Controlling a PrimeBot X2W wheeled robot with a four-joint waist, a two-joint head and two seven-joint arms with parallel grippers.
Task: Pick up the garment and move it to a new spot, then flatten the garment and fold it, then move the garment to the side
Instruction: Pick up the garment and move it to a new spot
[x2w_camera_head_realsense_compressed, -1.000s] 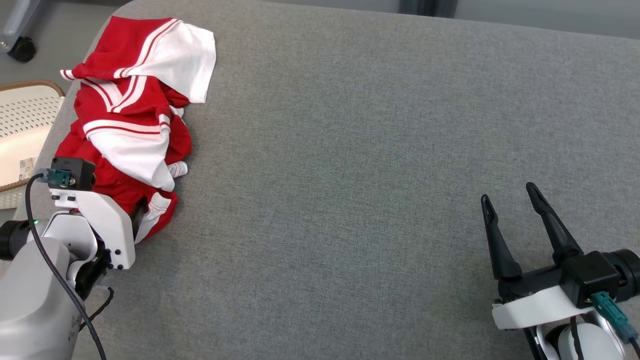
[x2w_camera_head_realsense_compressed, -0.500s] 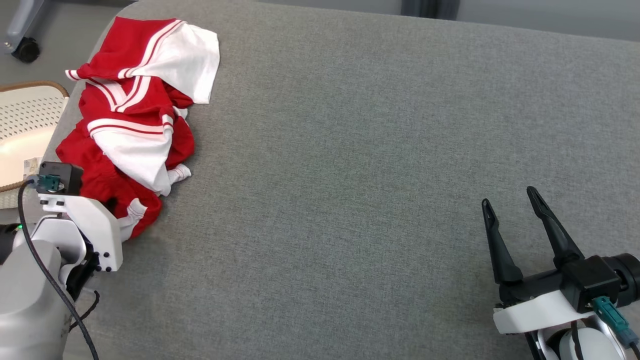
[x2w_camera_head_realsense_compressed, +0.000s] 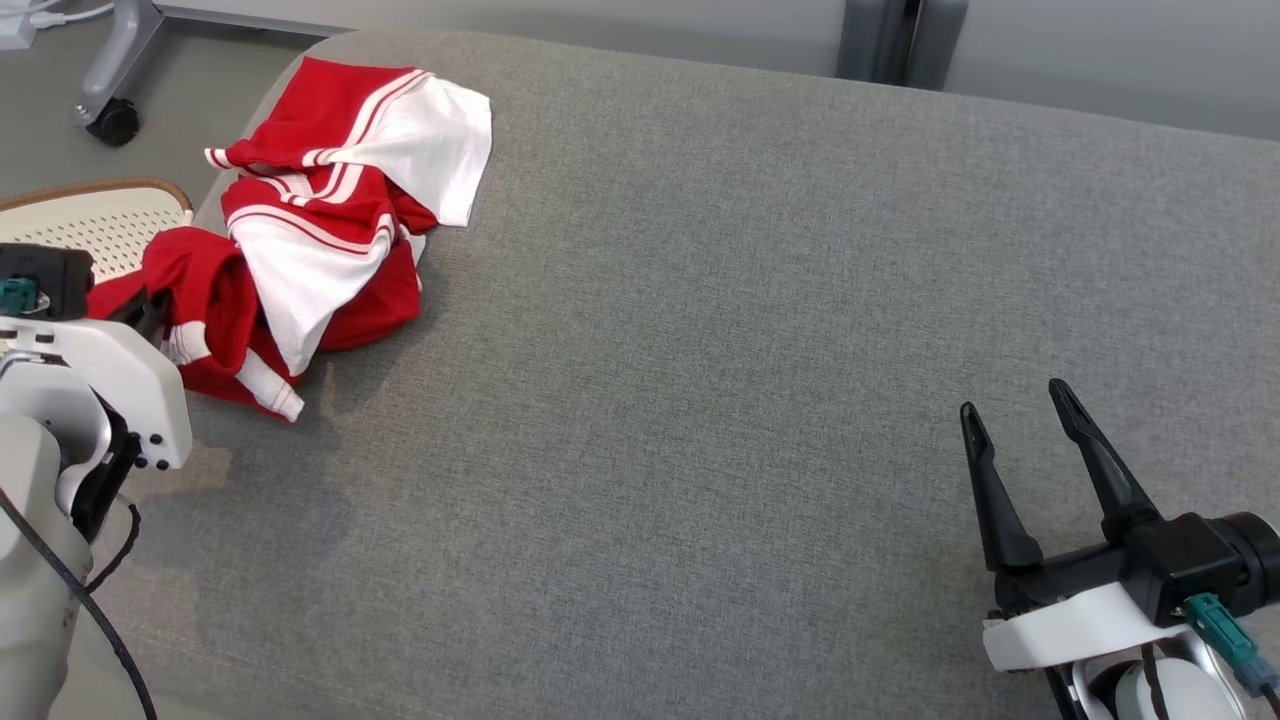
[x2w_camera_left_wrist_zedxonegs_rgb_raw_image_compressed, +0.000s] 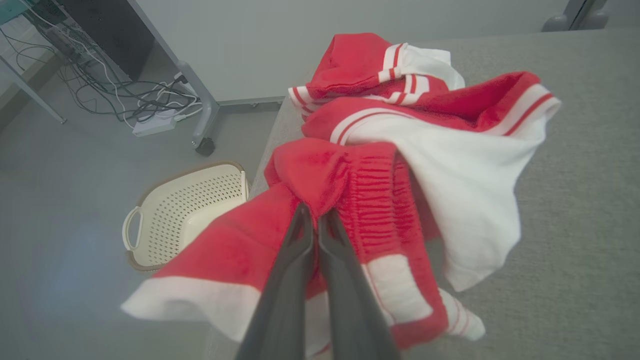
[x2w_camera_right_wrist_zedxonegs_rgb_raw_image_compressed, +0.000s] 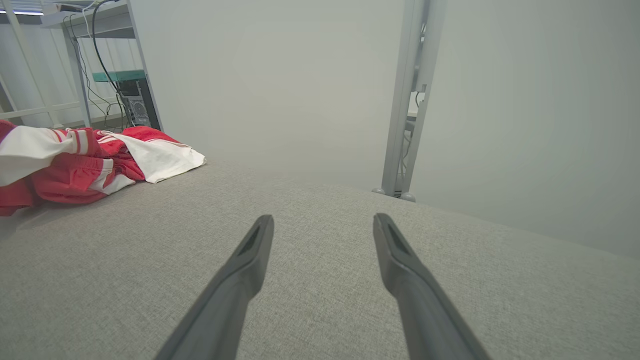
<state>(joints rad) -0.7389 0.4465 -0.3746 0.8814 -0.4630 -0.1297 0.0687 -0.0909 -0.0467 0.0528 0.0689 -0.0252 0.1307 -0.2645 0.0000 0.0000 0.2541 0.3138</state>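
Observation:
A crumpled red garment (x2w_camera_head_realsense_compressed: 320, 230) with white panels and stripes lies at the far left of the grey padded table (x2w_camera_head_realsense_compressed: 700, 350). My left gripper (x2w_camera_left_wrist_zedxonegs_rgb_raw_image_compressed: 314, 215) is shut on a red fold of the garment (x2w_camera_left_wrist_zedxonegs_rgb_raw_image_compressed: 350, 175), whose near end hangs lifted off the surface. In the head view the left gripper (x2w_camera_head_realsense_compressed: 150, 305) sits at the left edge, its fingertips buried in the cloth. My right gripper (x2w_camera_head_realsense_compressed: 1010, 420) rests at the lower right, open with nothing between its fingers (x2w_camera_right_wrist_zedxonegs_rgb_raw_image_compressed: 255, 250). The garment (x2w_camera_right_wrist_zedxonegs_rgb_raw_image_compressed: 75, 160) lies far off to its left.
A cream perforated basket (x2w_camera_left_wrist_zedxonegs_rgb_raw_image_compressed: 185, 215) stands on the floor beside the table's left edge, also seen as the basket (x2w_camera_head_realsense_compressed: 100, 215) in the head view. A wheeled metal stand leg (x2w_camera_head_realsense_compressed: 105, 70) and cables lie beyond it. A grey post (x2w_camera_right_wrist_zedxonegs_rgb_raw_image_compressed: 407, 100) rises behind the table.
My left gripper has closed on the garment's near end and raised it up and left. The head camera has shifted, so the scene sits lower and further right. The right arm stays put.

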